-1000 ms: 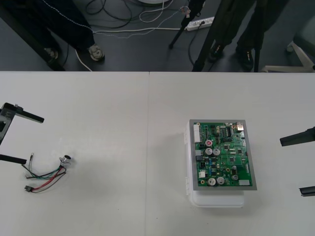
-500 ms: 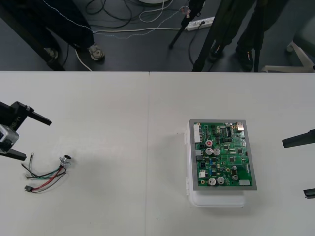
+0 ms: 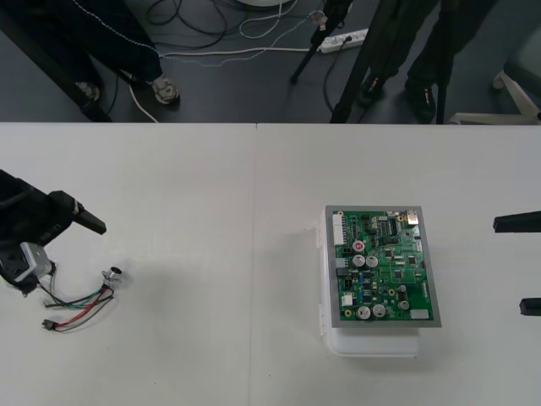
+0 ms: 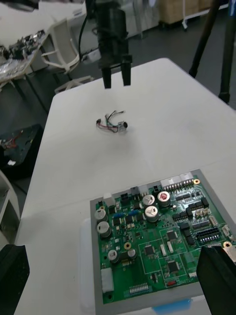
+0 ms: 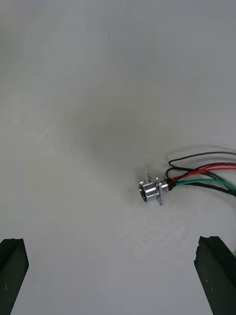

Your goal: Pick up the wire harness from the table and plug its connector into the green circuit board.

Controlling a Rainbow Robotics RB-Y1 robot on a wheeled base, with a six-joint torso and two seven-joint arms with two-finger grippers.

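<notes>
While the wire harness (image 3: 78,300) lies loose, the left gripper (image 4: 116,79) is down at the table, spread.
Metal socket (image 5: 151,191) just ahead; right gripper (image 3: 524,264) also spread.

Pretty basic setup: a plain light table (image 3: 186,169) is seen from above, split by a thin seam (image 3: 255,254) down the middle. Past its far edge, dark grey floor (image 3: 254,93) is strewn with loose cables (image 3: 228,52) and a white power strip (image 3: 345,37), and black tripod legs (image 3: 353,80) are planted there.

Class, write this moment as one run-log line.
left gripper: open, down at table by harness | harness: loose on table, unplugged | right gripper: open, parked beside board
</notes>
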